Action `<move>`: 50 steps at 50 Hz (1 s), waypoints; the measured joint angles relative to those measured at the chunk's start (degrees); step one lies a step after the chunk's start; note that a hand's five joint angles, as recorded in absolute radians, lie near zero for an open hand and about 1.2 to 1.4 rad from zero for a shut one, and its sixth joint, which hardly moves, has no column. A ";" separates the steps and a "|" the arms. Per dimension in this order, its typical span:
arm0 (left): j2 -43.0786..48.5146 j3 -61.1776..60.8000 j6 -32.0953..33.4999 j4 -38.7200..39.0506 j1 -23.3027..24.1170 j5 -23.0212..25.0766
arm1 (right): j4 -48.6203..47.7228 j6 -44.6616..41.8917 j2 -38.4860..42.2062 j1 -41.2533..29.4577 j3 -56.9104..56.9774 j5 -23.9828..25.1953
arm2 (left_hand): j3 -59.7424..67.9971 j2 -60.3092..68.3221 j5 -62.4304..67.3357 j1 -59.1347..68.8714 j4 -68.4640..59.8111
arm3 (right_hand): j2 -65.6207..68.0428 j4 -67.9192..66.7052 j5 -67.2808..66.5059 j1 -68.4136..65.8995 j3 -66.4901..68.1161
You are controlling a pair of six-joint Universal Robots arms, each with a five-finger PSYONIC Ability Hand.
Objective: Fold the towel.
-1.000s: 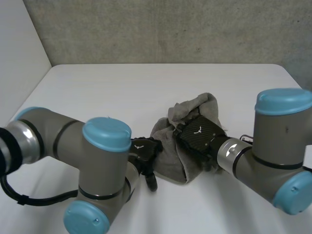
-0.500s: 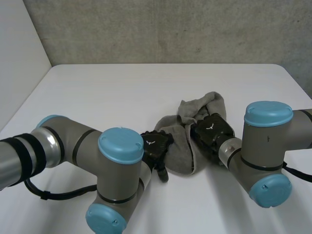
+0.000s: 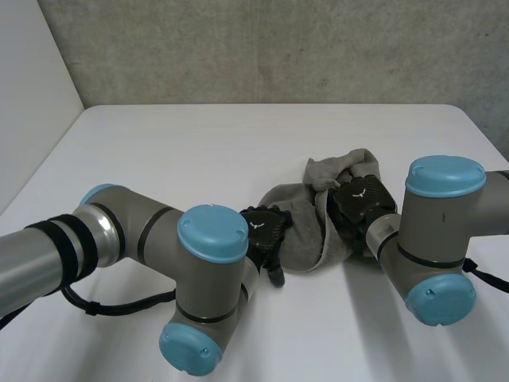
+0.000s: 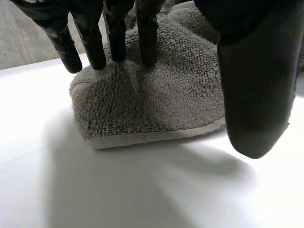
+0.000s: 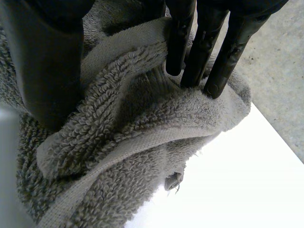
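A grey terry towel (image 3: 301, 237) lies bunched in a heap on the white table (image 3: 199, 151), between the two hands. My left hand (image 3: 262, 231) rests on the heap's left end. Its straight fingers (image 4: 145, 38) press down on the towel (image 4: 156, 95) just behind the hemmed edge, and its thumb (image 4: 256, 85) hangs beside them over the table. My right hand (image 3: 362, 200) is on the right end. Its fingers (image 5: 202, 42) dig into a fold, and its thumb (image 5: 47, 61) bears on the other side of a raised ridge of towel (image 5: 133, 133).
The table runs wide and bare toward a grey wall (image 3: 278, 48) at the back. Both grey arms with light-blue caps (image 3: 211, 231) (image 3: 445, 175) crowd the near part of the table on either side of the towel.
Both hands and the towel have shifted to the right. The right hand's fingers have closed into the cloth, bunching a ridge against the thumb. The left hand's fingers stay straight.
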State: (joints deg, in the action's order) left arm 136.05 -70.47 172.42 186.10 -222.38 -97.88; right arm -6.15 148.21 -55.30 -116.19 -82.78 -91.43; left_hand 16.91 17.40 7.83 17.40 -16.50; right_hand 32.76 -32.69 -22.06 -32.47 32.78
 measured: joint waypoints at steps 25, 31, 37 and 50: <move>2.82 4.53 -0.07 0.26 0.99 0.39 | 0.78 7.67 1.31 1.26 3.60 -0.98 | 4.02 3.51 3.84 3.50 -4.04 | 0.09 -0.29 -0.38 -0.92 0.62; 4.02 5.88 -0.10 0.23 1.32 0.34 | 1.11 8.54 1.78 2.00 4.23 -1.43 | 6.38 5.85 5.93 5.86 -6.55 | 0.09 -0.29 -0.38 -0.92 0.62; 5.58 7.40 -0.24 0.23 1.39 0.28 | 1.22 9.60 2.05 2.57 4.54 -1.82 | 9.00 8.31 8.43 8.41 -9.15 | 0.09 -0.29 -0.38 -0.92 0.62; 6.97 9.61 -0.99 0.28 2.03 0.24 | 2.33 17.08 3.40 4.22 6.35 -1.80 | 34.57 34.46 34.04 34.29 -35.35 | 0.09 -0.29 -0.43 -0.92 0.62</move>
State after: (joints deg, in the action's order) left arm 143.03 -60.85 171.43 186.38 -220.35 -97.64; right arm -3.82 165.28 -51.90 -111.97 -76.43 -93.22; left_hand 51.48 51.87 41.86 51.69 -51.85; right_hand 32.85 -32.98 -22.49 -33.39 33.40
